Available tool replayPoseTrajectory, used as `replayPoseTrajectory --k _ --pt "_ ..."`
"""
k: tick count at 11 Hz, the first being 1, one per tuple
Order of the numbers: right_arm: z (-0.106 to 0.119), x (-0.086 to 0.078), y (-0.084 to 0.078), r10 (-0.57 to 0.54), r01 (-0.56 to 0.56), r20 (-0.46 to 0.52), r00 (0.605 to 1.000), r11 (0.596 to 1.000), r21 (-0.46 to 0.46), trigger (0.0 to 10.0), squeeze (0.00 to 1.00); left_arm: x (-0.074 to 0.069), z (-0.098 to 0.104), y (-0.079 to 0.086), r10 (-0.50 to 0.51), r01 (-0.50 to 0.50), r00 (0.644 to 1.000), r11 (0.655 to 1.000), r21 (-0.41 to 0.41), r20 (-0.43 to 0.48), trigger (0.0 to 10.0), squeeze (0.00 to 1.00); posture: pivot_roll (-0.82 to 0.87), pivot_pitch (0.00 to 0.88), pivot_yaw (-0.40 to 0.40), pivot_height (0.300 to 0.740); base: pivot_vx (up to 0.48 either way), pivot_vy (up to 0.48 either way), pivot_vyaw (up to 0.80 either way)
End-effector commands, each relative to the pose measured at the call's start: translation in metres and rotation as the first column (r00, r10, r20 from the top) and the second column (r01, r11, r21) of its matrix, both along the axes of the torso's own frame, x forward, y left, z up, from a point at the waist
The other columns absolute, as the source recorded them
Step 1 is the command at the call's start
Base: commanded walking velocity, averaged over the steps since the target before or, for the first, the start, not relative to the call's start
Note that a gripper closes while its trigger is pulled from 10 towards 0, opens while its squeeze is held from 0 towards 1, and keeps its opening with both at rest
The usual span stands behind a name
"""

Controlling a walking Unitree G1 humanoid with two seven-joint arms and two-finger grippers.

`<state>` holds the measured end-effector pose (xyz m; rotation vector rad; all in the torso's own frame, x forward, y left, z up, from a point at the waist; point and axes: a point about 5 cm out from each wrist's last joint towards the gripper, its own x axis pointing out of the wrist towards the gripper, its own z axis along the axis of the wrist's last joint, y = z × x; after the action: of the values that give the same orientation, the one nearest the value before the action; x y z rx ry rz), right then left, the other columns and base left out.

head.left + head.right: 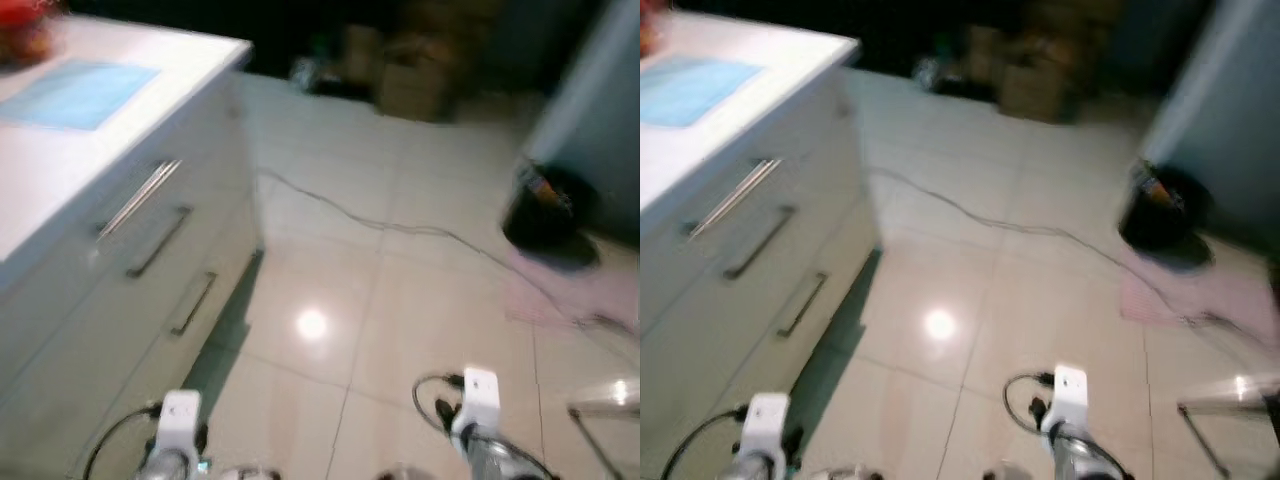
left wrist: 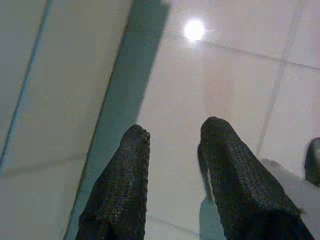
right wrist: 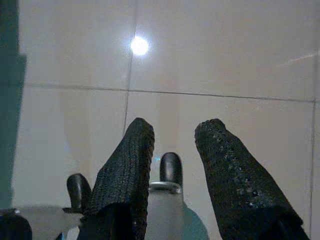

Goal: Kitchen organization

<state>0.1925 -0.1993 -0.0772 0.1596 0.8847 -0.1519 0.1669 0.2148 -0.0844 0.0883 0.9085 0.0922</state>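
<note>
Both hands, left hand (image 2: pixel 172 145) and right hand (image 3: pixel 175 145), hang spread and empty as a thin dark cable (image 1: pixel 400 228) snaking across the glossy beige tiled floor (image 1: pixel 420 310) at frame centre threatens to snag a foot.

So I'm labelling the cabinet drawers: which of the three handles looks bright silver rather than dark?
The top handle, just under the white counter edge. It gleams pale silver; the middle handle and bottom handle below look dark.
</note>
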Motion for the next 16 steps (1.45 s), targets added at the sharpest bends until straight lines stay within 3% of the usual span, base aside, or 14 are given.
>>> replayPoseTrajectory --k 1,3,6,12,16 --pt "0.0005 0.0012 0.0003 -0.006 0.006 0.000 1.000 1.000 0.002 10.0 0.00 -0.0022 -0.0002 0.0034 -0.003 0.003 1.000 1.000 0.008 -0.005 10.0 0.00 0.05 0.075 0.034 0.740 0.000 0.000 -0.77" --pt "0.0007 0.0014 0.0003 0.000 0.001 0.004 1.000 1.000 -0.003 10.0 0.00 -0.0033 -0.0008 0.0042 -0.014 0.014 1.000 1.000 0.017 -0.018 10.0 0.00 0.05 0.050 0.036 0.740 0.000 0.000 -0.77" --pt "0.0013 0.0026 0.0009 -0.001 0.001 0.011 1.000 1.000 -0.007 10.0 0.00 -0.0017 -0.0001 0.0051 -0.031 0.032 0.999 0.999 0.026 -0.025 10.0 0.00 0.05 0.042 0.038 0.740 0.000 0.000 0.00" --pt "0.0006 0.0010 -0.0004 -0.015 0.015 0.007 1.000 1.000 -0.005 10.0 0.00 -0.0045 -0.0017 0.0053 -0.028 0.029 0.999 0.999 0.034 -0.044 10.0 0.00 0.05 0.054 0.036 0.740 0.351 0.000 0.00" --pt "0.0014 0.0022 -0.0002 -0.015 0.015 0.016 1.000 1.000 -0.002 10.0 0.00 -0.0052 -0.0022 0.0048 -0.025 0.026 0.998 0.999 0.032 -0.050 10.0 0.00 0.05 0.063 0.032 0.740 0.394 0.000 -0.37"
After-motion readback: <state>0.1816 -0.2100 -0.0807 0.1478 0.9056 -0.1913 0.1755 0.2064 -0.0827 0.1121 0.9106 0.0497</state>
